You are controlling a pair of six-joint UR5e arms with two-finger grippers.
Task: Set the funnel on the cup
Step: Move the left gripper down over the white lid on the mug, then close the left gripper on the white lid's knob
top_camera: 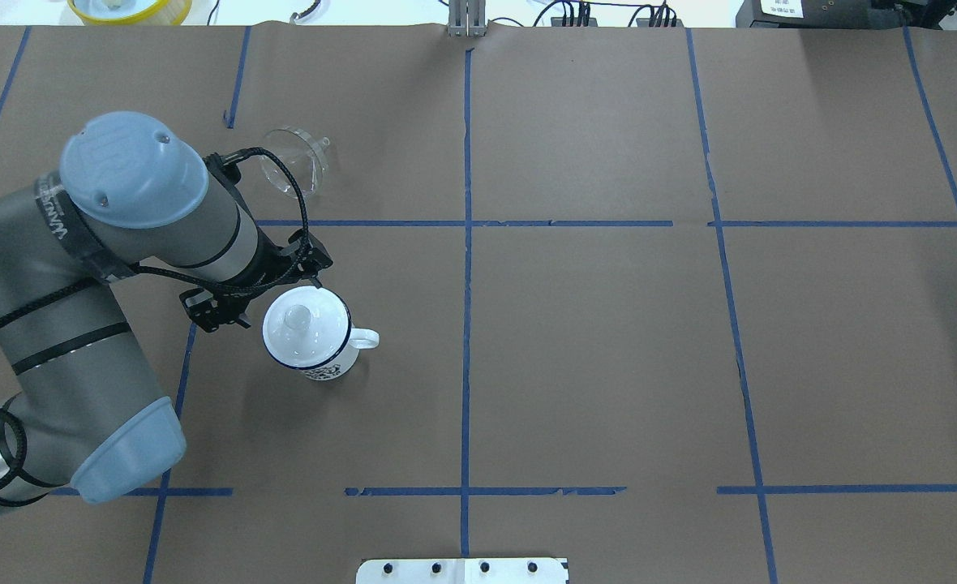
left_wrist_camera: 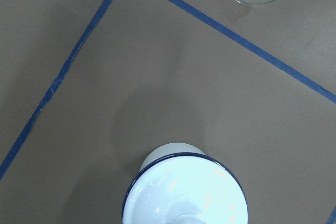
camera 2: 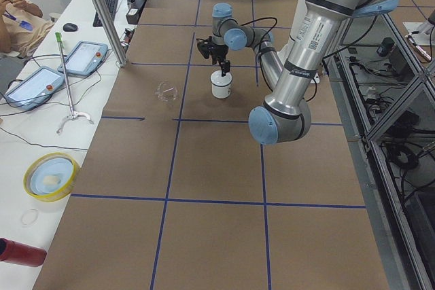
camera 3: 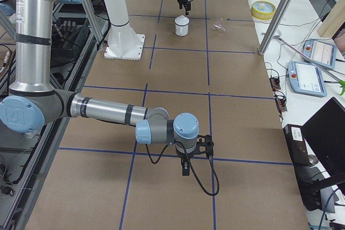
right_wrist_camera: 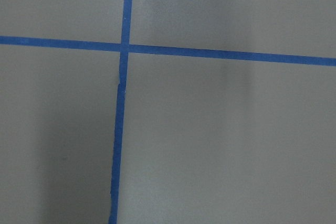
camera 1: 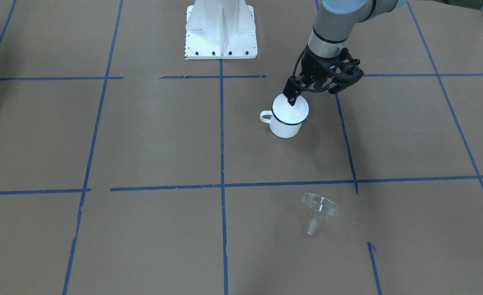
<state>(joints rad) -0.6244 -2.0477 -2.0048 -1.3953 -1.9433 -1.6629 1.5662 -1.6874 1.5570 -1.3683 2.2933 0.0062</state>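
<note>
The cup, a white enamel mug (camera 1: 285,125) with a dark blue rim, stands upright with a white domed lid (top_camera: 304,324) on top. It also shows at the bottom of the left wrist view (left_wrist_camera: 186,195). The clear funnel (camera 1: 320,209) lies on its side on the brown paper, away from the mug on the operators' side, and also shows in the overhead view (top_camera: 293,158). My left gripper (camera 1: 292,100) hangs just above the lid, holds nothing, and its fingers are wide open. My right gripper (camera 3: 185,172) points down over bare paper far from both. I cannot tell if it is open.
The white robot base (camera 1: 221,30) stands at the table's robot side. Blue tape lines divide the brown paper into squares. A yellow-rimmed dish (camera 2: 49,176), tablets and a metal pole (camera 2: 102,11) sit along the operators' edge.
</note>
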